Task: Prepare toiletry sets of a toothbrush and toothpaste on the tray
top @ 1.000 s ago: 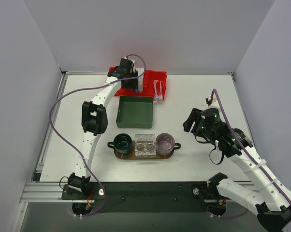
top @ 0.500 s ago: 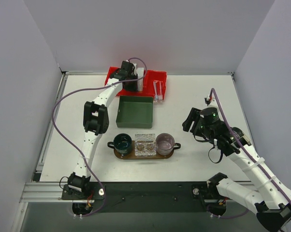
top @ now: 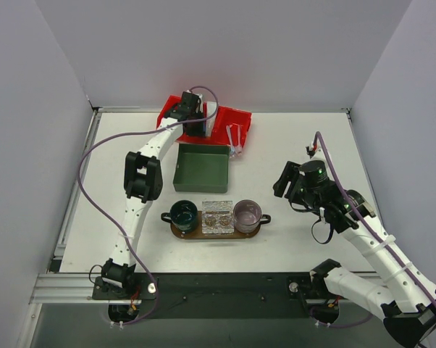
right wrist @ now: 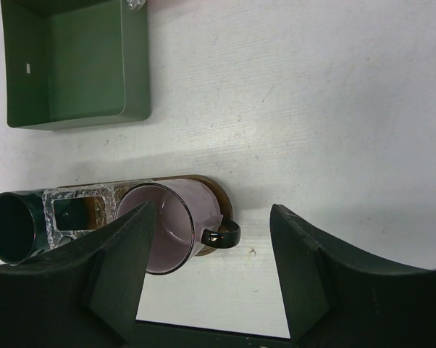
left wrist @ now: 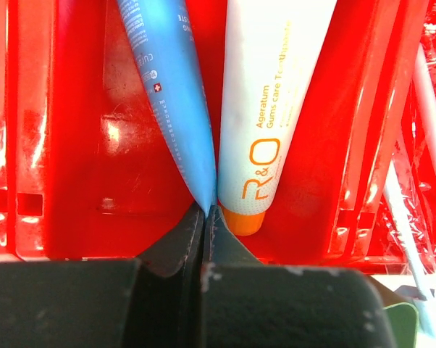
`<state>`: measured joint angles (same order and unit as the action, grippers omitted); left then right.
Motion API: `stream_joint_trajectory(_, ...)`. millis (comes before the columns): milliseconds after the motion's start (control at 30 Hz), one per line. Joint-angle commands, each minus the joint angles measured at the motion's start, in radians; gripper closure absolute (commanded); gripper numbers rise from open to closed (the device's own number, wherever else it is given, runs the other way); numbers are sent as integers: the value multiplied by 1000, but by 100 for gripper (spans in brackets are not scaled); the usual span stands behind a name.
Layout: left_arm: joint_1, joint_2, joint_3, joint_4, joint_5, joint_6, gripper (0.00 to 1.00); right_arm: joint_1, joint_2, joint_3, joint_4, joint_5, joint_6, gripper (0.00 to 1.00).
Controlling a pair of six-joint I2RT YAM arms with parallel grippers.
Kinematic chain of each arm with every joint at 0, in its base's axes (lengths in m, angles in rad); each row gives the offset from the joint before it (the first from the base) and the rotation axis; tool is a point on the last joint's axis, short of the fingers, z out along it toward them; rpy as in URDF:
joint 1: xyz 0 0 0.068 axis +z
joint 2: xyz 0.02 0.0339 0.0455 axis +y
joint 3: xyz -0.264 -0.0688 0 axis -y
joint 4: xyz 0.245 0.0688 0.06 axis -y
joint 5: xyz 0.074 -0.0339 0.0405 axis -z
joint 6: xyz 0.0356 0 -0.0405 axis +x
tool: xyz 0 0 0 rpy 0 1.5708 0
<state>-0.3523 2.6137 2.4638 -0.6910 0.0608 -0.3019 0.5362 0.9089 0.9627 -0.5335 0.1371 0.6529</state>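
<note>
In the left wrist view, a blue toothpaste tube [left wrist: 167, 87] and a white toothpaste tube [left wrist: 269, 109] with an orange cap stand side by side in a compartment of the red bin [left wrist: 73, 145]. My left gripper [left wrist: 206, 212] is shut on the flat end of the blue tube. Thin white toothbrushes [left wrist: 400, 210] lie in the bin's right compartment [top: 236, 136]. The brown oval tray [top: 177, 231] sits mid-table, carrying a green mug [top: 183, 212], a clear glass holder [top: 218, 216] and a pink mug [top: 247, 213]. My right gripper [right wrist: 212, 210] hovers open to the right of the tray, holding nothing.
A green square box [top: 202, 168] lies between the red bin [top: 240, 117] and the tray. In the right wrist view the pink mug [right wrist: 171, 225] with its dark handle shows just beyond my right gripper's left fingertip. Grey walls close in the table on three sides.
My left gripper's jaws have closed onto the blue tube's end inside the red bin. The right arm has hardly moved.
</note>
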Motion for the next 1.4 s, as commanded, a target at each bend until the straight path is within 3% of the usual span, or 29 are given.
stream_joint_trajectory(0, 3, -138, 6, 74, 13, -14, 100, -7, -8, 25, 9, -2, -10, 40)
stream_joint_trajectory(467, 1, -362, -69, 107, 111, -69, 100, -7, -61, 27, -3, -8, -9, 40)
stream_joint_trajectory(600, -7, -467, -166, 110, 162, -101, 100, -5, -76, 44, -8, -13, -65, 41)
stream_joint_trajectory(767, -16, -665, -428, 130, 250, -157, 100, 18, -73, 99, 1, -51, -174, 44)
stream_joint_trajectory(1067, -17, -1017, -889, 142, 479, -216, 100, 339, 65, 221, 52, 106, -485, 46)
stream_joint_trajectory(1367, -17, -1279, -1137, 68, 718, -276, 100, 544, 196, 183, 262, 122, -798, 50)
